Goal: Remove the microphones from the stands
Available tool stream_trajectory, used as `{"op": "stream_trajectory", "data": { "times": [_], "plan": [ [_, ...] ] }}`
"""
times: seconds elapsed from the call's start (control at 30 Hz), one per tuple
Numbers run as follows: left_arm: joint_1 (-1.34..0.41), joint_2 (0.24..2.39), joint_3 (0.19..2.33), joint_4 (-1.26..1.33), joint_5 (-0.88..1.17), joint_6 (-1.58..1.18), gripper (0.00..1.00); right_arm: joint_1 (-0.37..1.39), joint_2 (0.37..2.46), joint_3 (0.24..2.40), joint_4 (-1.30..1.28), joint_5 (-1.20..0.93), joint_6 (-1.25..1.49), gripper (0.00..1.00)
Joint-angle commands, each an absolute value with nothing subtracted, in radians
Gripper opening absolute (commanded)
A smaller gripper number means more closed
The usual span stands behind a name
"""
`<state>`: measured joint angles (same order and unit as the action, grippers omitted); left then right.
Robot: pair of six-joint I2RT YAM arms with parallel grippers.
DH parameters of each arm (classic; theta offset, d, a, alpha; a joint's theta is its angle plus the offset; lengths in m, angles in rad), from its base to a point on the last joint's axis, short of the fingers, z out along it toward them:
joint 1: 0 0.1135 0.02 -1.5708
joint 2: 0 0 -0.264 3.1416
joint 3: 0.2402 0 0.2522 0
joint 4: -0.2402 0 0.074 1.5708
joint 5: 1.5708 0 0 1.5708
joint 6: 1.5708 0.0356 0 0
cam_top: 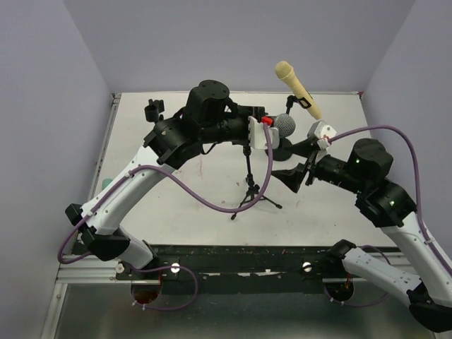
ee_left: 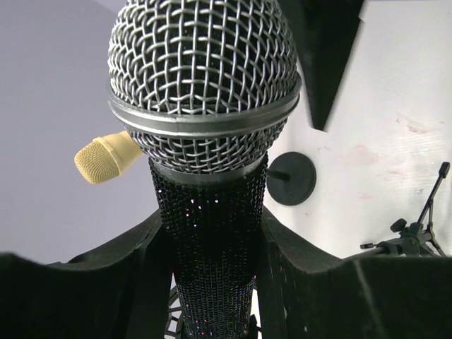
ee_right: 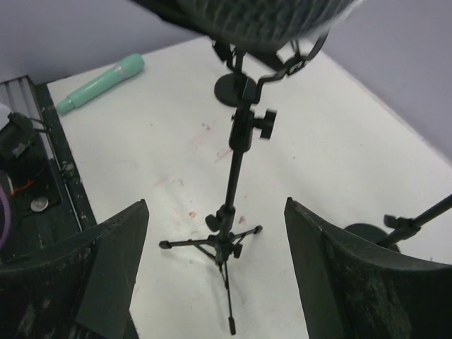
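Note:
The microphone (ee_left: 203, 78) has a silver mesh head and a black sparkly body. My left gripper (ee_left: 212, 215) is shut on that body just below the head, one finger pressed on each side. In the top view the microphone (cam_top: 284, 124) and left gripper (cam_top: 267, 133) are above the black tripod stand (cam_top: 250, 176). My right gripper (ee_right: 216, 203) stands open, facing the stand (ee_right: 233, 183) with nothing between its fingers. The mesh head (ee_right: 268, 18) shows blurred just above the stand's clip (ee_right: 282, 60). Whether the body sits in the clip is hidden.
A yellow microphone (cam_top: 296, 88) sits tilted on a second stand with a round base (cam_top: 282, 150) at the back right. A green microphone (ee_right: 99, 83) lies on the table at the left. The right gripper (cam_top: 291, 176) is right of the tripod legs.

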<state>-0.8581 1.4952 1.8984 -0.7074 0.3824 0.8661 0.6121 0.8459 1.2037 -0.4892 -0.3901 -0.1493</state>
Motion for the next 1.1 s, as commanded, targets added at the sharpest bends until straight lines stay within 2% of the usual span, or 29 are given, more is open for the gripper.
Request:
{"op": "stream_trajectory", "data": {
  "times": [0.0,0.23,0.47,0.7,0.97,1.07],
  "plan": [
    [-0.859,1.457,1.875,-0.606,0.235,0.850,0.00,0.609,0.811,1.005,-0.266,-0.459,-0.066,0.82],
    [-0.859,1.431,1.821,-0.554,0.124,0.850,0.00,0.607,0.911,0.827,0.135,-0.472,-0.072,0.75],
    [-0.859,1.417,1.810,-0.565,0.121,0.831,0.00,0.609,1.087,0.789,0.388,-0.485,-0.060,0.69],
    [-0.859,1.407,1.802,-0.568,0.107,0.833,0.00,0.614,1.190,0.742,0.535,-0.482,-0.031,0.59],
    [-0.859,1.417,1.821,-0.575,0.103,0.834,0.00,0.626,1.284,0.713,0.640,-0.491,-0.009,0.39],
    [-0.859,1.422,1.824,-0.574,0.104,0.831,0.00,0.634,1.315,0.715,0.666,-0.486,-0.024,0.37]
  ]
}}
